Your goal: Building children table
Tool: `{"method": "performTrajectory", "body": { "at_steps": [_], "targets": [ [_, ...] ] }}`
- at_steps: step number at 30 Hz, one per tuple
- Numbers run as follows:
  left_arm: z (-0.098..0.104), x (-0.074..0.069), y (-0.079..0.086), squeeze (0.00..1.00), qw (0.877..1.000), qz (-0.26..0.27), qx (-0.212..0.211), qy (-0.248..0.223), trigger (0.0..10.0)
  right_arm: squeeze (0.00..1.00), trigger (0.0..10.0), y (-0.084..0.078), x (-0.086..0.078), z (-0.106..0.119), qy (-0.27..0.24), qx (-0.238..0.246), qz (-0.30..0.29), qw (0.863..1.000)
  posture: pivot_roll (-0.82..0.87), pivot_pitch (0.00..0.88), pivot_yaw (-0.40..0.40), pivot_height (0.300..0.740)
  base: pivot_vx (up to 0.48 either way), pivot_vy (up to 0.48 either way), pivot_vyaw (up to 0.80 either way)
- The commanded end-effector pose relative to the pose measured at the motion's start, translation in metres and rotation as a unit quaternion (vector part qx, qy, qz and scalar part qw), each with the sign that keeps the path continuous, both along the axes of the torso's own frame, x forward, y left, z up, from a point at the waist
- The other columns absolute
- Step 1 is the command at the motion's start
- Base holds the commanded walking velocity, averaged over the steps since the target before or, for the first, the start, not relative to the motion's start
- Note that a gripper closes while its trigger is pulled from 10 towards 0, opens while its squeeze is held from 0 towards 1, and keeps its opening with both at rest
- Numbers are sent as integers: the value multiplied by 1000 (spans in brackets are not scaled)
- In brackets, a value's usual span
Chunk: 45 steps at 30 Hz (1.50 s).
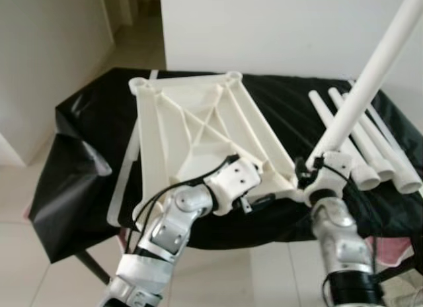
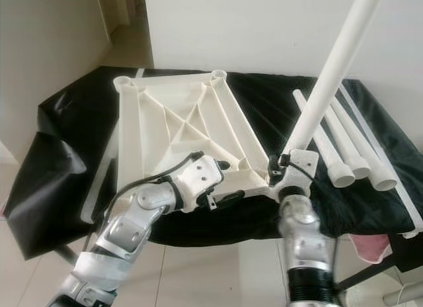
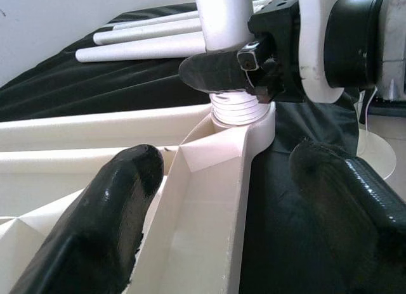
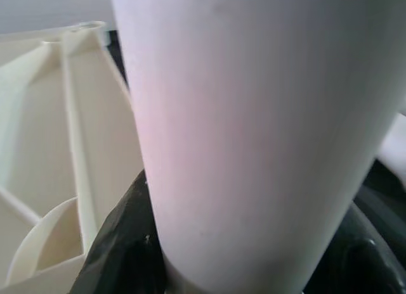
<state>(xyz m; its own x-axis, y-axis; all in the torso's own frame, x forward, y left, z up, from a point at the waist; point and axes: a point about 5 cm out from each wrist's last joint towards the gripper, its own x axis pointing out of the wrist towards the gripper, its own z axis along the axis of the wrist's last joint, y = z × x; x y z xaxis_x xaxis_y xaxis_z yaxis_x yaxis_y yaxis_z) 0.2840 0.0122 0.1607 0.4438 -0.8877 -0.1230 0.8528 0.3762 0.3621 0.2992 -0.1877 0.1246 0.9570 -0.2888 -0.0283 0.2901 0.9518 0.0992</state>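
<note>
Cream plastic tabletop (image 1: 198, 125) lying underside up on a black-draped table (image 1: 79, 155), ribs and diagonal braces facing the ceiling, round leg sockets at the corners. Near-right corner socket (image 3: 244, 120) occupied: threaded end of a white leg (image 1: 370, 75) seated in it, thread rings still showing above the socket rim, leg rising up and leaning away to the right. Far corner sockets (image 1: 232, 75) open, nothing in them.

Right gripper (image 3: 222, 69) clamped around that leg just above the socket, black fingers (image 3: 209, 72) wrapped on the tube; close-up from the right wrist mostly white tube (image 4: 254, 135) with black finger below it.

Left gripper (image 3: 235, 199) at the same near-right corner, fingers spread wide, one fingertip (image 3: 120, 186) held above the tabletop, the other (image 3: 342, 192) out past the edge over the black cloth. Nothing pinched between them.

Three spare white legs (image 1: 367, 145) lying side by side on the cloth, to the right of the tabletop, open ends toward the robot.
</note>
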Motion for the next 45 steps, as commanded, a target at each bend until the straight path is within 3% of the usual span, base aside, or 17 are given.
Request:
{"method": "performTrajectory", "body": {
  "at_steps": [1, 2, 4, 10, 17, 19, 20, 25, 26, 33, 36, 45],
  "targets": [
    [2, 3, 1, 0, 999, 43, -13, -15, 10000, 0, 10000, -4, -6, -19, 51, 14, -39, 998, -52, 0, -57, 740, 0, 0, 0],
    [2, 3, 1, 0, 999, 42, -12, -15, 10000, 0, 10000, -2, -6, -22, 63, 31, -79, 994, -49, 0, -56, 740, 0, 0, 0],
    [2, 4, 1, 0, 999, 43, -12, -16, 10000, 0, 10000, -1, -6, -23, 65, 39, -90, 993, -49, 0, -56, 740, 0, 0, 0],
    [3, 4, 0, 0, 999, 39, -12, -17, 10000, 0, 10000, 10, -1, -15, 40, 42, -67, 996, -50, 0, -49, 740, 0, 0, 0],
    [4, 5, 1, 0, 999, 36, -11, -21, 10000, 0, 10000, 11, -3, -11, 25, 37, -73, 996, -51, 0, -35, 740, 0, 0, 0],
    [6, 4, 1, 0, 999, 33, -14, -24, 10000, 51, 10000, 10, -4, -9, 17, 34, -71, 997, -51, 0, -34, 740, 0, 0, 0],
    [7, 4, 1, 0, 999, 33, -16, -26, 10000, 1000, 10000, 10, -5, -7, 6, 30, -67, 997, -51, 0, -32, 740, 0, 0, 0],
    [9, 6, 3, 0, 998, 45, -21, -32, 10000, 1000, 10000, 9, -12, -2, -22, 20, -61, 998, -51, 0, -29, 740, 0, 0, 0],
    [9, 8, 4, 0, 998, 52, -22, -34, 10000, 0, 10000, 8, -15, -1, -28, 23, -55, 998, -52, 0, -28, 740, 0, 0, 0],
    [14, 14, 9, 0, 996, 73, -38, -36, 10000, 0, 10000, 7, -25, 0, -47, 16, -39, 998, -56, 0, -24, 740, 0, 0, 0],
    [23, 28, 21, 0, 992, 109, -53, -42, 10000, 0, 10000, 11, -37, -5, -48, 5, 2, 999, -65, 0, -16, 740, 0, 0, 0],
    [29, 44, 43, 0, 987, 145, -42, -57, 10000, 0, 10000, 17, -59, -12, -38, 1, 29, 999, -77, 0, -12, 740, 0, 0, 0]
  ]
}}
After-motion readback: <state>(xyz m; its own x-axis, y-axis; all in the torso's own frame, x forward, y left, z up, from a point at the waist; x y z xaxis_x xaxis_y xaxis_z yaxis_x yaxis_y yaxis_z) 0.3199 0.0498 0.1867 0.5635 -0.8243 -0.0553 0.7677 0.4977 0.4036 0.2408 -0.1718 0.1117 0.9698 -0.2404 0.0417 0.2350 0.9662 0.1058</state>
